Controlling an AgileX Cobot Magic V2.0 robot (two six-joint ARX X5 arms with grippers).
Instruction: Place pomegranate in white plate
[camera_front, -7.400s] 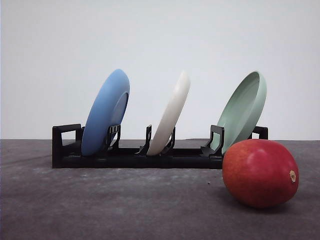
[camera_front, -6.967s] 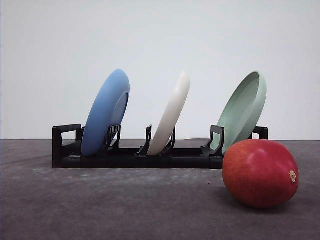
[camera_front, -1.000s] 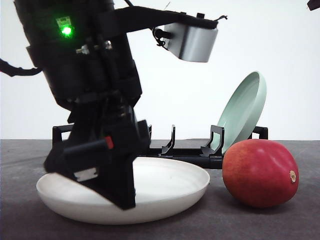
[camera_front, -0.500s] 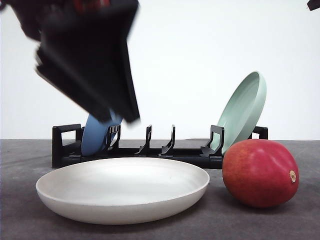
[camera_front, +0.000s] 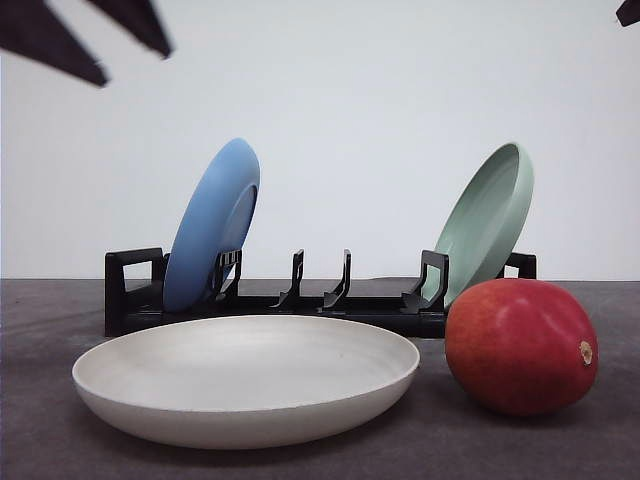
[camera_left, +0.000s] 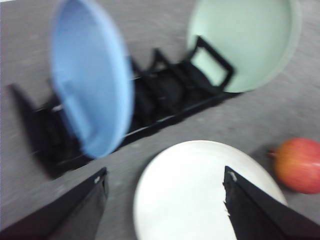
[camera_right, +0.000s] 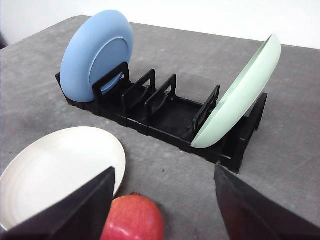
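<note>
Left gripper (camera_left: 165, 200), fingers spread and empty, has risen clear of the white plate (camera_front: 245, 378), which now lies flat and bare in front of the black rack (camera_front: 320, 300); right gripper (camera_right: 162, 205), fingers likewise spread and empty, hangs high to the right of the pomegranate (camera_front: 521, 346). Pomegranate: smooth, roundish, red with orange patches, resting on the grey table (camera_front: 60, 440) just right of the plate, long axis left-right, tan stem spot facing right. Plate: matte cream, shallow, raised rim; blue plate (camera_front: 211, 224) and pale green plate (camera_front: 487, 220) lean in the rack behind it.

The pomegranate (camera_front: 520, 346) has smooth, faintly glossy skin. The white plate (camera_front: 245, 379) looks matt, the rack (camera_front: 270, 305) black plastic. The table (camera_front: 520, 445) is rough grey.
</note>
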